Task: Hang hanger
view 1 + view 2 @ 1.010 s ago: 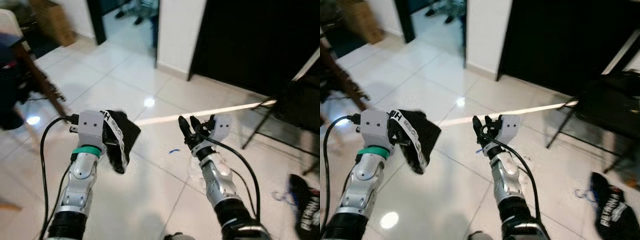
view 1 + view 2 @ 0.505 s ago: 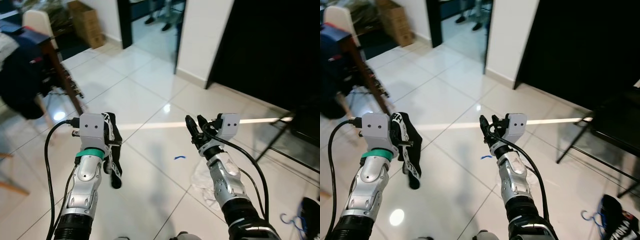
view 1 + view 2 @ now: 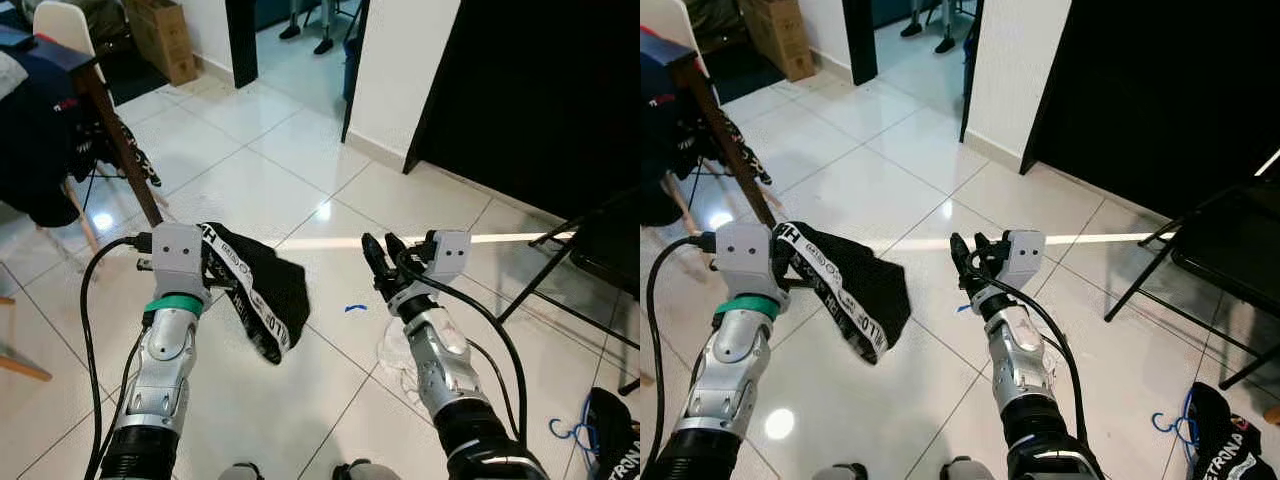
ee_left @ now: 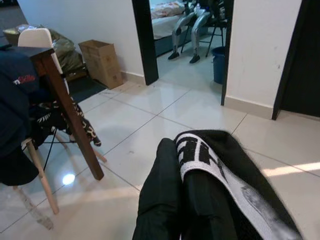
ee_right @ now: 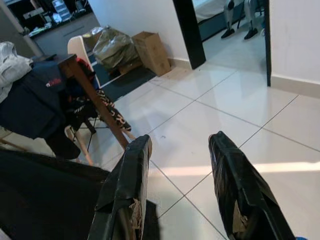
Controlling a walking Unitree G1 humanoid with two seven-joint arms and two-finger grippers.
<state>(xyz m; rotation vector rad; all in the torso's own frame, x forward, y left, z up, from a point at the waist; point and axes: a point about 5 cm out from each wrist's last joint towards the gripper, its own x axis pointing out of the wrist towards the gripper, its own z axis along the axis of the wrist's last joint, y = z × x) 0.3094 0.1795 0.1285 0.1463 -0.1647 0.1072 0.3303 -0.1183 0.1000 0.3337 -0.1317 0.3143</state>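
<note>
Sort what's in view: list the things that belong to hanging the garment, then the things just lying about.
Job in hand:
- black garment, hanging from the left pincer
- right pincer, open, holding nothing

Lying about:
- cardboard box
- blue scrap on the floor
- dark clothes draped over the wooden stand
- blue hanger with another black garment on it

Bright, sharp views; lamp glare on glossy tiles [image 3: 322, 211]

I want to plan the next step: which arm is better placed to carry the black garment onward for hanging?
The left. Its left pincer already holds the black garment, which dangles above the floor. The right pincer is open and empty, raised beside it, free to assist.
</note>
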